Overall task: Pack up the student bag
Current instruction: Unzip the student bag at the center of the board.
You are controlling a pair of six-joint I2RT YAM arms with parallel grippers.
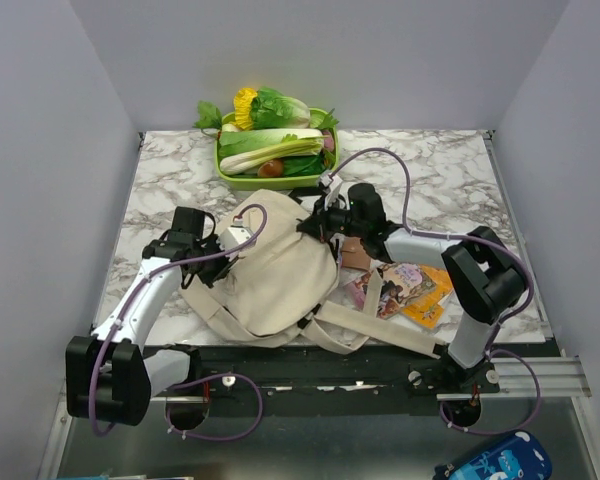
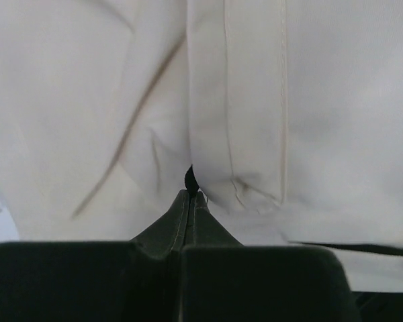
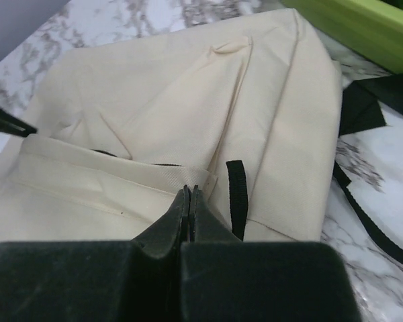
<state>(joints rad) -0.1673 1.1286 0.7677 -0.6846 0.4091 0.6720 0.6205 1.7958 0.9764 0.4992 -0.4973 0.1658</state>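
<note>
The student bag [image 1: 275, 270], a cream canvas backpack, lies flat in the middle of the marble table with its wide straps [image 1: 380, 330] trailing toward the near edge. My left gripper [image 1: 223, 258] rests at the bag's left side. In the left wrist view it [image 2: 190, 193] is shut, with a small black tab [image 2: 190, 177] of the bag pinched at its tips. My right gripper [image 1: 310, 225] is at the bag's upper right. In the right wrist view it [image 3: 189, 189] is shut, its tips against a cream webbing edge [image 3: 154, 176] beside a black loop [image 3: 236, 198].
A green tray [image 1: 230, 178] of vegetables stands at the back, just beyond the bag. Colourful books [image 1: 412, 290] and a small pink-brown item [image 1: 355, 255] lie right of the bag. A black strap [image 3: 369, 111] runs over the marble near the tray.
</note>
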